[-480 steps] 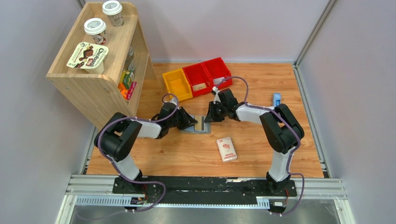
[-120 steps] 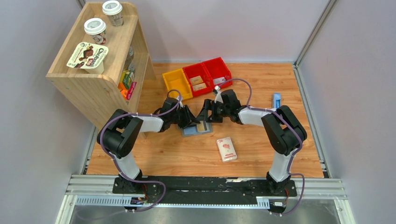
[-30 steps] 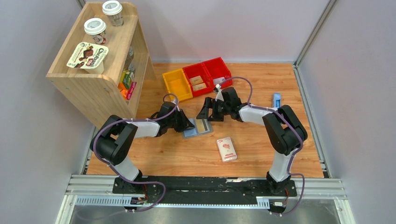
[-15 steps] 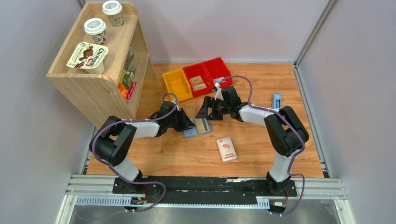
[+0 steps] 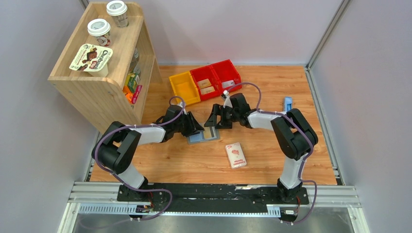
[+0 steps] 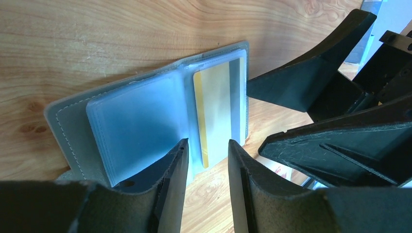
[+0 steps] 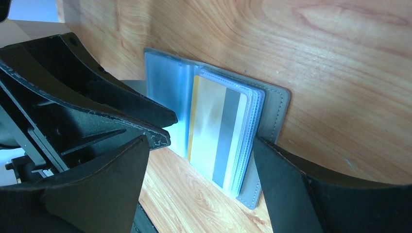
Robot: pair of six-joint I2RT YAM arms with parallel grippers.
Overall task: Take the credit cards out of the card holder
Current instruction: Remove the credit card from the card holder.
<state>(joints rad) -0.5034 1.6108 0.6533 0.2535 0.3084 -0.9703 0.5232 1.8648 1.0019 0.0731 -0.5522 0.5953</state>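
Note:
The grey card holder (image 5: 197, 139) lies open flat on the wooden table between my two grippers. Its pale blue pockets (image 6: 136, 111) face up. One credit card (image 6: 216, 107), tan with a grey stripe (image 7: 226, 131), sits in the right-hand pocket. My left gripper (image 5: 194, 130) hovers low at the holder's left half, jaws partly open with nothing between them (image 6: 208, 143). My right gripper (image 5: 214, 124) stands wide open astride the card-bearing half (image 7: 201, 141), not touching it. Two tan cards (image 5: 206, 87) lie in a red bin.
Yellow and red bins (image 5: 184, 86) stand at the back of the table. A white-and-pink packet (image 5: 235, 155) lies in front of the holder. A small blue object (image 5: 287, 103) sits at the right. A wooden shelf (image 5: 104, 73) with cups stands at the left.
My left gripper's jaws have spread apart and let go of the holder. The right gripper has stayed at about the same height above the holder. The holder has shifted slightly.

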